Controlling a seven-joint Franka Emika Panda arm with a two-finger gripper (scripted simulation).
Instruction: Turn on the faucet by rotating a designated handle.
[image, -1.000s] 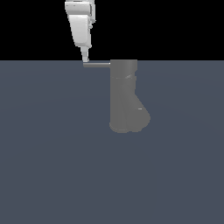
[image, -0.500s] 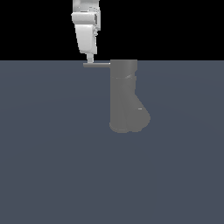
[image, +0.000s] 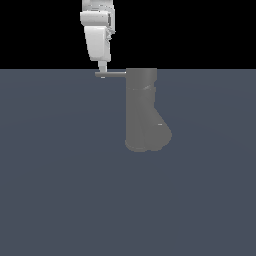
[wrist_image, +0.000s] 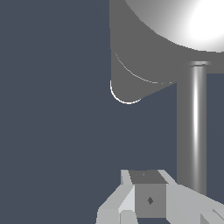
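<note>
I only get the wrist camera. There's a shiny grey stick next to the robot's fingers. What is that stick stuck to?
Observer: That stick is the handle. It juts out sideways from the top of the faucet, toward the exterior view's left.
Operator: Where is the robot's hand on it?
Observer: The gripper hangs straight down from above, with its tip at the handle's free end, the end away from the faucet.
Operator: Is the faucet the same shape all the way down?
Observer: No. It stands upright, round at the top, and swells into a bulgy base at the bottom.
</note>
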